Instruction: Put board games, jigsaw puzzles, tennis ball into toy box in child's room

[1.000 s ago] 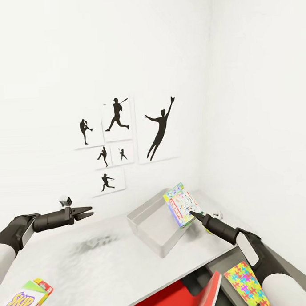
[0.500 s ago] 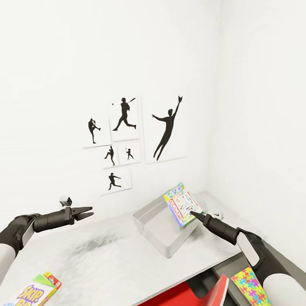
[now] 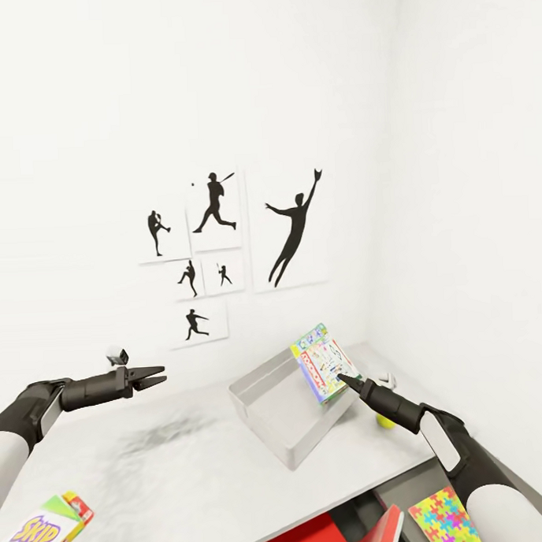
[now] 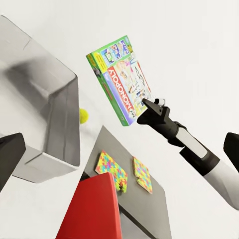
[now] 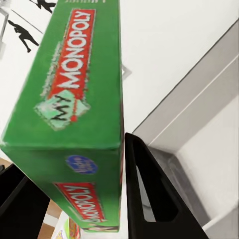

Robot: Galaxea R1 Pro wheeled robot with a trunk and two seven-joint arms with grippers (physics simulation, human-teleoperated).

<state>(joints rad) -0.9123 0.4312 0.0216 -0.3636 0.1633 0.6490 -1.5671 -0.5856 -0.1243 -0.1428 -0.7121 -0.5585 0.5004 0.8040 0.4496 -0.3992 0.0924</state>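
My right gripper (image 3: 343, 381) is shut on the lower corner of the white-green Monopoly board game (image 3: 322, 362), which it holds upright and tilted over the far end of the grey toy box (image 3: 266, 429). The right wrist view has the box's green edge (image 5: 74, 99) against a dark finger (image 5: 149, 199), with the bin's inside (image 5: 199, 139) beyond. Beside the bin on the white table (image 3: 169, 465) lies the tennis ball (image 3: 385, 420). The Skip-Bo game (image 3: 38, 533) lies at the table's near left corner. My left gripper (image 3: 153, 377) hovers open and empty above the table's left part. Two jigsaw puzzles (image 4: 110, 167) (image 4: 143, 174) rest on the lower dark section.
A red chair (image 3: 314, 537) sits under the table's front edge. White walls close the corner behind and to the right of the bin, and black silhouette pictures (image 3: 223, 249) hang on the back one. The lower dark grey desk section (image 3: 406, 486) joins at the right.
The head view has shifted a little, and the tennis ball now shows beside the bin. Both arms and the held Monopoly box stay almost where they were.
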